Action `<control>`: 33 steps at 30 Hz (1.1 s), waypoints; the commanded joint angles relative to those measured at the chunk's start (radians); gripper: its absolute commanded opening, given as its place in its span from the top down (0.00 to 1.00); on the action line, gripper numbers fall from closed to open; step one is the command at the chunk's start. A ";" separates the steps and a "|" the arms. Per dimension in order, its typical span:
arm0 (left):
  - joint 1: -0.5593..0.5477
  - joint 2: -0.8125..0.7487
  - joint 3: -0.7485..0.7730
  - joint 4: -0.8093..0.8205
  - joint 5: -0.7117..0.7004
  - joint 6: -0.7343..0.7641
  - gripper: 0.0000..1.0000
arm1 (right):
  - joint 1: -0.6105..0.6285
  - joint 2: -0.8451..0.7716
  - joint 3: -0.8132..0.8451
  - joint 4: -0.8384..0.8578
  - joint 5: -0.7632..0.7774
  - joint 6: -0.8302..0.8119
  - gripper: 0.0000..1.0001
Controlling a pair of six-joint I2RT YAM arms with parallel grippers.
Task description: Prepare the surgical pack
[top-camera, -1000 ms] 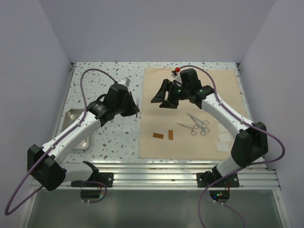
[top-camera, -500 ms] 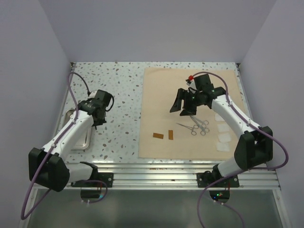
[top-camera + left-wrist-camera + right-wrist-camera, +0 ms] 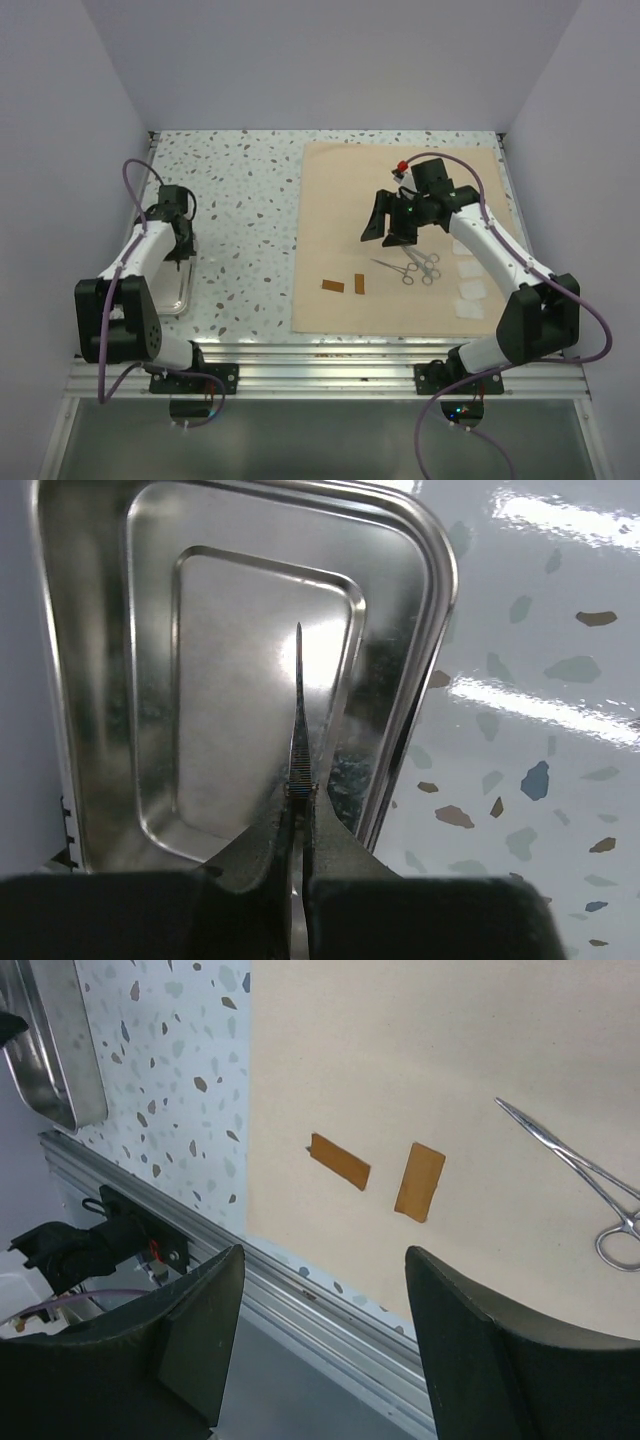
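The tan cloth (image 3: pixel 400 190) lies flat on the right half of the table. On it are metal forceps (image 3: pixel 410 266), two brown strips (image 3: pixel 332 286) (image 3: pixel 359 284) and white gauze pads (image 3: pixel 470 290). The steel tray (image 3: pixel 168 292) sits at the left edge. My left gripper (image 3: pixel 180 244) is shut on a thin pointed metal instrument (image 3: pixel 299 720), which it holds over the tray (image 3: pixel 440 590). My right gripper (image 3: pixel 386 230) is open and empty above the cloth. In the right wrist view (image 3: pixel 325 1252) it looks down on the strips (image 3: pixel 339 1161) (image 3: pixel 420 1181) and one pair of forceps (image 3: pixel 570 1155).
The speckled tabletop (image 3: pixel 240 220) lies between the tray and the cloth. An aluminium rail (image 3: pixel 330 365) runs along the near edge. White walls close in the left, right and back sides.
My left arm has swung left from the cloth's edge to above the tray, carrying the thin instrument. My right gripper has moved right and a little nearer, still open.
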 commanded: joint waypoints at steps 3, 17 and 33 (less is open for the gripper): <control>0.021 0.053 -0.011 0.094 0.125 0.096 1.00 | -0.008 -0.018 0.015 0.004 0.005 -0.023 0.31; 0.046 0.139 -0.016 0.114 0.165 0.116 0.86 | -0.026 0.040 0.062 -0.008 0.023 -0.017 0.31; 0.035 -0.045 0.105 -0.083 0.111 -0.315 0.40 | -0.121 0.281 0.205 -0.277 0.518 -0.227 0.34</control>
